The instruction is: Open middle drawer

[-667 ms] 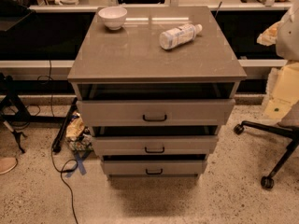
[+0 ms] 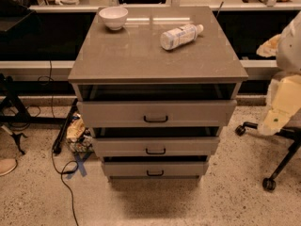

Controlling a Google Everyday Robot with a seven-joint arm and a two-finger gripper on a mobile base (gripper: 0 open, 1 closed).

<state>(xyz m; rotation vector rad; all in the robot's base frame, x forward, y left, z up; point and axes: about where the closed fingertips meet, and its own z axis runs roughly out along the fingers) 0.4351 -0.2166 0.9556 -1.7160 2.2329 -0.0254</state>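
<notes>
A grey cabinet [image 2: 155, 51] stands in the middle of the camera view with three grey drawers stacked in its front. The middle drawer [image 2: 188, 146] has a small black bar handle [image 2: 155, 151], and a dark gap shows above its front. The top drawer [image 2: 197, 113] sticks out furthest and the bottom drawer [image 2: 183, 168] is the narrowest. My arm shows at the right edge as white and cream parts. Its tapering cream end, the gripper [image 2: 275, 119], hangs to the right of the cabinet above drawer height, apart from the drawers.
A white bowl [image 2: 113, 17] and a plastic bottle [image 2: 180, 36] lying on its side are on the cabinet top. A black office chair base [image 2: 277, 168] stands at the right. Cables and a black stand [image 2: 61, 135] lie on the speckled floor at the left.
</notes>
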